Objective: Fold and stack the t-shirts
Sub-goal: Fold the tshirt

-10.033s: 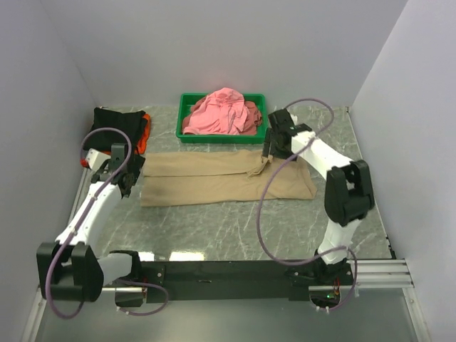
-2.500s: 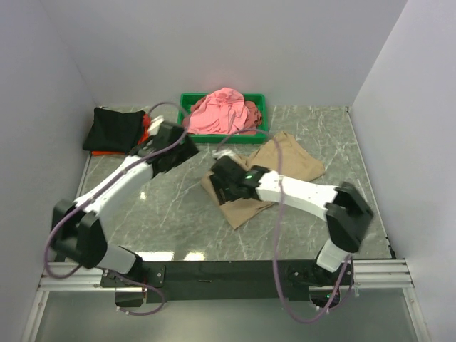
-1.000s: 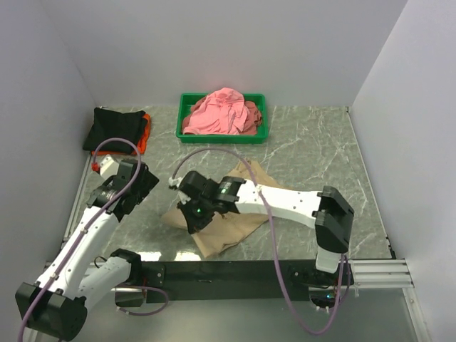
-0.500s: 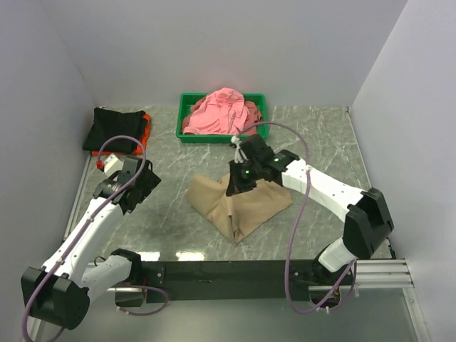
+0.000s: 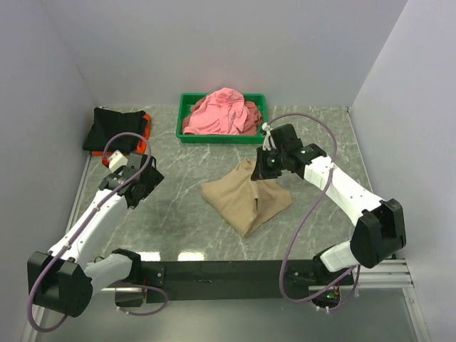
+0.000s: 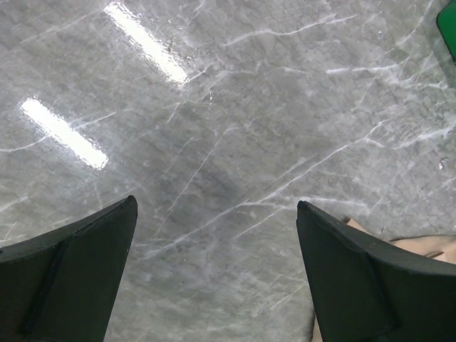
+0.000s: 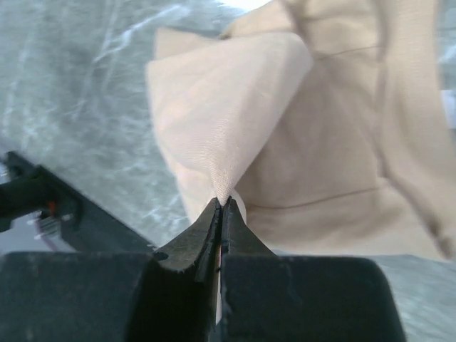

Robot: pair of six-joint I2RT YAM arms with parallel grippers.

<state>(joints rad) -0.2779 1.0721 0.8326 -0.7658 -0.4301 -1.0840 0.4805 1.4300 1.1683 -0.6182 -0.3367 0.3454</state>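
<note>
Tan t-shirt (image 5: 246, 201) lies bunched on the bench (image 5: 178, 235), a fold pinched tight in the right pincer (image 7: 221, 204).
Light, limp, probably slippery cloth; grip hems or corners. Left pincer (image 6: 216, 228) gapes wide, empty.

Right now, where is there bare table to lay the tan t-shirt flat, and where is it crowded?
Bare marble lies between the left gripper and the tan t-shirt pinched by the right gripper, and along the near edge. Crowded: the far-left corner (black t-shirt over orange t-shirt) and the green tray of pink t-shirts.
</note>
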